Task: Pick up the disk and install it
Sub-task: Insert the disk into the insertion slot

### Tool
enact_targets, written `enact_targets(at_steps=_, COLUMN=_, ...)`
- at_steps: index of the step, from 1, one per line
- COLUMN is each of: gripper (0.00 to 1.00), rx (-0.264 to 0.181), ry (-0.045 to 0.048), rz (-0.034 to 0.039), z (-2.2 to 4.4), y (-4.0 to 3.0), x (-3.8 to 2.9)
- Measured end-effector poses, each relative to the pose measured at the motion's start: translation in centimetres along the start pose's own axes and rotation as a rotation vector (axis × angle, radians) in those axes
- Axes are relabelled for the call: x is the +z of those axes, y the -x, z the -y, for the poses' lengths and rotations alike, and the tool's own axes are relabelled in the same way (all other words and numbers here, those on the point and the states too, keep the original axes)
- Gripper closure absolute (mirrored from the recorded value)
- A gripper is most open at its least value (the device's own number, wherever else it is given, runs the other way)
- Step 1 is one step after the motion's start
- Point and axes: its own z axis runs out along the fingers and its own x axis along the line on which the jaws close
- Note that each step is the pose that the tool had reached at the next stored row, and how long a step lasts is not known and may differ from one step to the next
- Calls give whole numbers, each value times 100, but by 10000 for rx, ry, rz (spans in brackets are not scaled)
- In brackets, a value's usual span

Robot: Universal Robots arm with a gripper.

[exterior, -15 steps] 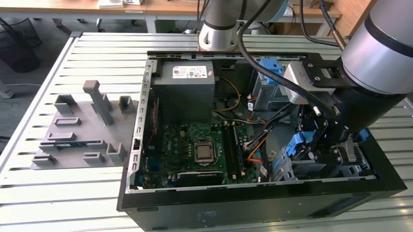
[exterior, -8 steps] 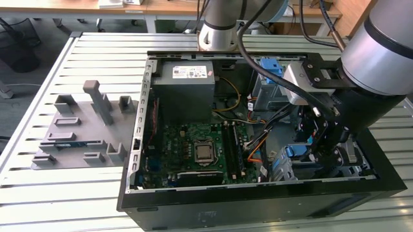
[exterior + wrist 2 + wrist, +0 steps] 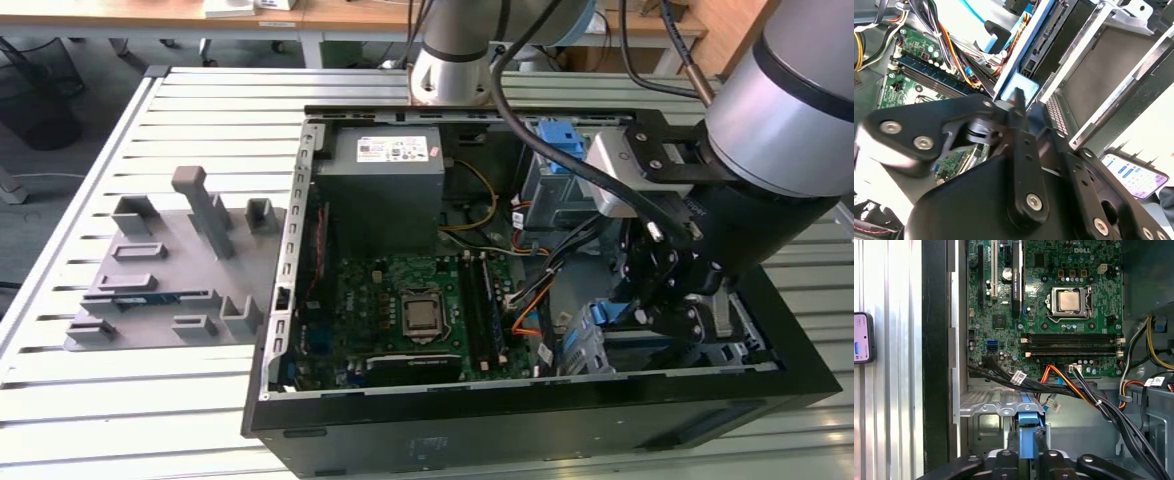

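My gripper (image 3: 663, 318) is down inside the open computer case (image 3: 534, 400), at the drive cage in the corner on the exterior view's right. It is closing on the disk (image 3: 1026, 439), which stands on edge between the fingers (image 3: 1040, 441) with its blue rail facing the first wrist camera. In the second wrist view the disk (image 3: 1024, 85) runs away from the gripper (image 3: 1019, 102) alongside the grey metal drive cage (image 3: 1104, 65), its blue edge and black connector end showing. From the exterior view, part of the disk's blue (image 3: 607, 314) shows beside the gripper; its label is hidden.
The motherboard (image 3: 400, 300), power-supply box (image 3: 387, 165) and bundles of cables (image 3: 1079, 385) fill the case next to the cage. A blue latch bracket (image 3: 558, 140) sits at the case's far side. A grey fixture (image 3: 174, 270) lies on the slatted table; a phone (image 3: 861, 337) lies outside the case.
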Motion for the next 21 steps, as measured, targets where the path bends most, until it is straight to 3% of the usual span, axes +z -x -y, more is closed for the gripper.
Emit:
enact_targets(at_steps=1, gripper=71, rx=0, ry=0, rz=0, z=0, y=0, x=0)
enact_targets(at_steps=5, gripper=87, rx=0, ry=0, rz=1, z=0, y=0, x=2)
enact_targets(at_steps=7, gripper=89, rx=0, ry=0, rz=3, z=0, y=-1, x=16)
enact_targets(at_steps=14, gripper=89, rx=0, ry=0, rz=-1, z=3, y=-4, x=95)
enact_targets(at_steps=21, gripper=89, rx=0, ry=-2, rz=-2, z=3, y=-4, x=116)
